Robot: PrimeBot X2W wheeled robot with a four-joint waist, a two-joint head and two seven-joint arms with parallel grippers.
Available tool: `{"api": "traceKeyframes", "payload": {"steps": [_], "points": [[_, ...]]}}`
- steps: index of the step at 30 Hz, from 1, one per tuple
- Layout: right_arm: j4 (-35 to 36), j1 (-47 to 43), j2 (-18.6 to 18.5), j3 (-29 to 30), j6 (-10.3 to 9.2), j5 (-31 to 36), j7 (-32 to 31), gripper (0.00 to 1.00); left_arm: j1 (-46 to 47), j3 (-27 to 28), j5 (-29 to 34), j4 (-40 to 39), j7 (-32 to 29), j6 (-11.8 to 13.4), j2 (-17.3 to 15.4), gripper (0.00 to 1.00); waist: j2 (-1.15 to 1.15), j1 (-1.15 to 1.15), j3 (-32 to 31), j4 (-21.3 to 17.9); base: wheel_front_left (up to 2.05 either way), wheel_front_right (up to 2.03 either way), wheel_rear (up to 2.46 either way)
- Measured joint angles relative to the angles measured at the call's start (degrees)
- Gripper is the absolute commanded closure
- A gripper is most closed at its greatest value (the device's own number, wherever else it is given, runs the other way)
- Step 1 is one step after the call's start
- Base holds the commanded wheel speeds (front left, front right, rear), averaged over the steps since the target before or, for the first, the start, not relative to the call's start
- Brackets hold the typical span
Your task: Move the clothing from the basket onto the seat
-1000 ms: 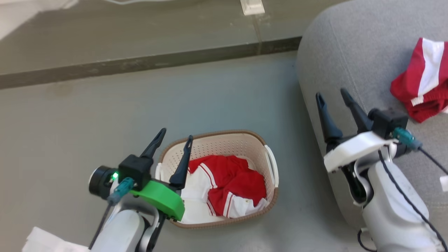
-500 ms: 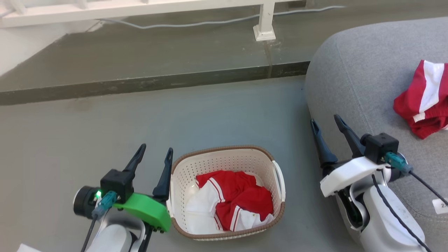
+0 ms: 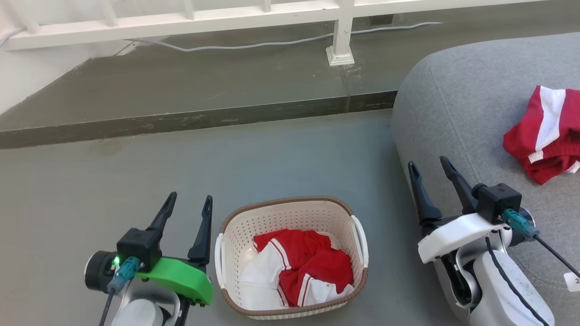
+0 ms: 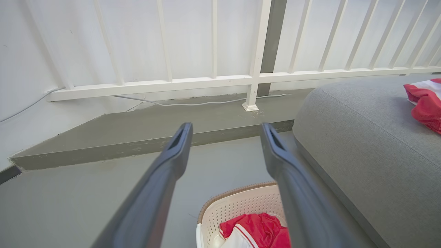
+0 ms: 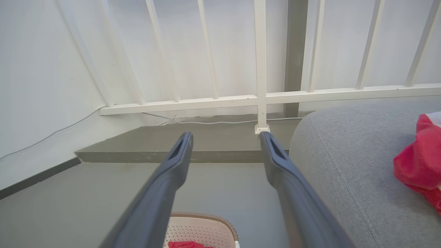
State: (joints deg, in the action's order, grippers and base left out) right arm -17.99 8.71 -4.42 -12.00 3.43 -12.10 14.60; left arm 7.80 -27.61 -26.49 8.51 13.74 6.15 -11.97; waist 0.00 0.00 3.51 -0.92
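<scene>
I had one floor (image 3: 226, 158), grey, with one raised step (image 3: 181, 120) running across its far side. One seat (image 3: 453, 99), grey and rounded with a stitched seam, took up the right. One white railing (image 4: 213, 81) stood on the step. The head view gave me its bottom rail and one post foot, while both wrist views looked up at its many upright bars and the white wall behind.

One basket (image 3: 290, 219) sat on the floor at the near side, left of the seat and apart from it. It was cream with a brown rim and two white handles. The head view looked down into all of it. The left wrist view caught its far end, and the right wrist view its far rim and a scrap of red.

My two grippers flanked it, the left gripper (image 3: 190, 197) just left of the basket and the right gripper (image 3: 427, 161) at the seat's near left edge. Both had their fingers spread wide and held nothing.

The clothing (image 3: 312, 262) came to two pieces. One lay crumpled in the basket, red with white panels and thin white stripes. The second piece (image 3: 539, 131) lay bunched on the seat, far to the right, red with a broad white band.

One pale cable (image 3: 253, 44) ran along the step under the railing. One small white tag (image 3: 572, 281) showed at the seat's near right.
</scene>
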Motion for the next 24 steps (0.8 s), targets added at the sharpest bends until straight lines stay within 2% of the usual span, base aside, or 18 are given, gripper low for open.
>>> {"api": "traceKeyframes", "payload": {"steps": [24], "points": [[4.83,-2.35,-0.26,0.09,-1.03,-0.01,-1.03,0.00,-2.97,1.67,0.56,-2.01,0.01,0.52,0.24,0.00,0.00,0.00,0.29,-0.10,0.00,0.00,0.00]]}}
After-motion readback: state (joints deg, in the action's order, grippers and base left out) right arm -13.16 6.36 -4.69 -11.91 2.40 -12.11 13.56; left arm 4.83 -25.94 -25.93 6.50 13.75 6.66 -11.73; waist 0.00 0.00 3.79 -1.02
